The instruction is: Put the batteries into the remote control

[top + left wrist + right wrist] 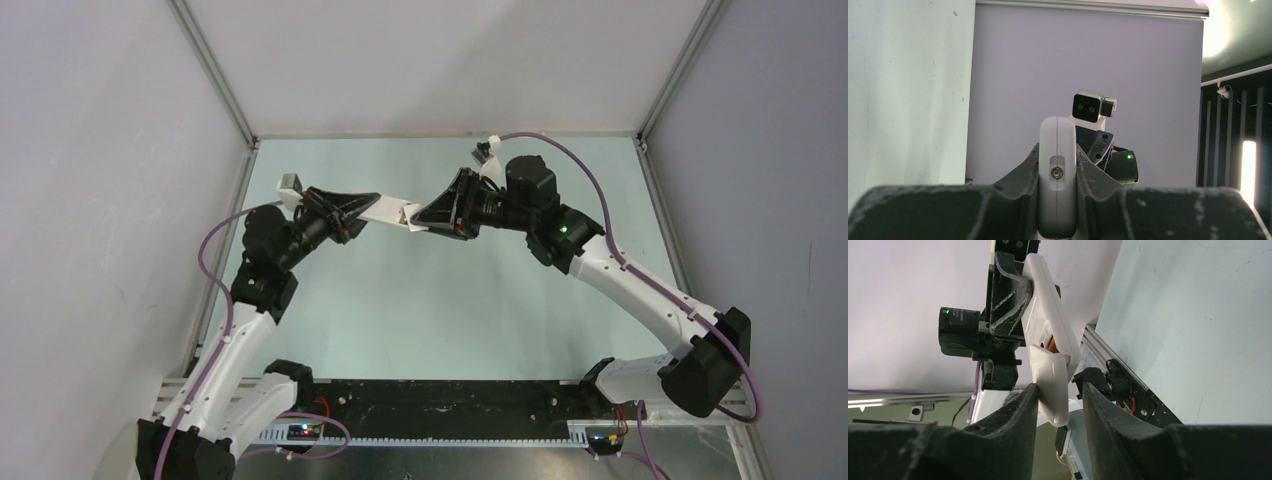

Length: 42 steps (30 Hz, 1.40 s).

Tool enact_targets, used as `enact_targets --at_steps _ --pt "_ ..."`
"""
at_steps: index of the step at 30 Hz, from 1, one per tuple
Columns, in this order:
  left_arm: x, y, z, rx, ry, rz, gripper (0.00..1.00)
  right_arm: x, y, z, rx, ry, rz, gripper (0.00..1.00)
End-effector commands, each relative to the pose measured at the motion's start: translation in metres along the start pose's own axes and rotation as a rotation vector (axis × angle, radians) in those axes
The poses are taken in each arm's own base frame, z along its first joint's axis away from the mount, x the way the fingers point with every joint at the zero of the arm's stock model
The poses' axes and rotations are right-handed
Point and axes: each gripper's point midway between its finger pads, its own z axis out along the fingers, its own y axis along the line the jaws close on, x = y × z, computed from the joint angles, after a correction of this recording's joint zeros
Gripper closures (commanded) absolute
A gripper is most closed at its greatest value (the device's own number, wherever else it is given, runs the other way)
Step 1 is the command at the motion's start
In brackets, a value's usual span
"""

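The white remote control [390,212] hangs level in the air over the back of the table, between the two arms. My left gripper [368,203] is shut on its left end; in the left wrist view the remote [1058,150] stands edge-on, pinched between both fingers of the left gripper [1058,172]. My right gripper [420,216] straddles the other end. In the right wrist view the remote [1058,325] shows an opening with an orange battery [1051,344] inside. Its white lower end sits between the open right gripper's [1058,390] fingers, touching the left finger, with a gap to the right one.
The pale green table [450,300] lies below, walled by white panels in an aluminium frame [215,80]. A black rail [450,400] with wiring runs along the near edge by the arm bases. The right arm's wrist camera [1087,107] faces the left wrist view.
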Motion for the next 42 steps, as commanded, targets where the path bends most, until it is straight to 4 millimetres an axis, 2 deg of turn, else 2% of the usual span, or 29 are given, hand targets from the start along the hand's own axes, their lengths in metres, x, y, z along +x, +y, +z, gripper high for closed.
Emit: enact_targets --at_steps 1,8,13,22,26,42 --pt "0.016 -0.054 -0.004 0.146 0.044 0.063 1.0 -0.012 0.006 0.0 -0.005 -0.088 -0.002 0.61" --pt "0.018 -0.05 0.001 0.14 0.051 0.077 1.0 -0.01 0.011 0.003 -0.006 -0.115 -0.012 0.71" --pt "0.017 -0.049 0.001 0.139 0.042 0.096 1.0 -0.009 0.004 0.003 0.043 -0.146 0.007 0.8" --pt "0.02 -0.046 0.004 0.132 0.046 0.085 1.0 -0.012 0.008 0.002 0.08 -0.251 -0.002 0.83" --pt "0.016 -0.037 0.004 0.114 0.028 0.033 1.0 -0.016 0.011 0.0 0.084 -0.296 -0.042 0.84" --pt "0.005 -0.021 0.007 0.077 -0.025 -0.096 1.0 -0.023 -0.005 0.0 0.183 -0.376 -0.207 0.89"
